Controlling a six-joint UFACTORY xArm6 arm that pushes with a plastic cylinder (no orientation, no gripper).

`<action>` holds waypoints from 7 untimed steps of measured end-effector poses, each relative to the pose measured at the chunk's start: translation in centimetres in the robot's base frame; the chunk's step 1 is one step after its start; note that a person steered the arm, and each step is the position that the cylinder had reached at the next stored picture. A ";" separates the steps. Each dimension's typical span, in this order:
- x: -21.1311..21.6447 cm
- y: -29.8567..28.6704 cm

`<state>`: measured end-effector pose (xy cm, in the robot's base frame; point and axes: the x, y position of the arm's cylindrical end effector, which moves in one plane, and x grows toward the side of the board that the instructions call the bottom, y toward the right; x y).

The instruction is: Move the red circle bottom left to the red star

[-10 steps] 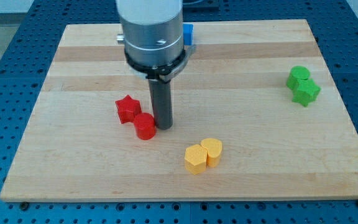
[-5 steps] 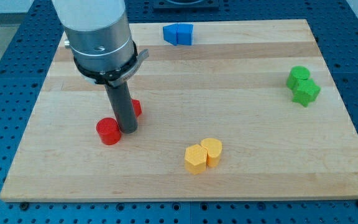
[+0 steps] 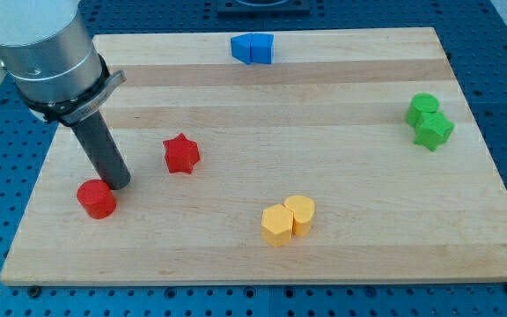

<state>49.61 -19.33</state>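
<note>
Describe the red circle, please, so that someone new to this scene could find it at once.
Start at the wooden board and go to its corner at the view's bottom left. There the red circle sits right beside my tip, which stands just to its upper right. Unlike the red star further to the view's right, it is a round, flat-topped puck.

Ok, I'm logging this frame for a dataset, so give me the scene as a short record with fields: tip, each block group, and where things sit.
tip: my tip at the view's left, right beside the red circle's upper right edge
red circle: lower left of the red star, apart from it
red star: standing alone, left of centre
yellow blocks: pair side by side, bottom centre
green blocks: pair at the view's right
blue blocks: pair at the view's top edge
board: wooden
</note>
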 end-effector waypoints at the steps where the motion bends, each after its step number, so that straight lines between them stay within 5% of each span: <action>1: -0.1 -1.4; 7: 2.7 -1.8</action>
<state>52.34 -21.13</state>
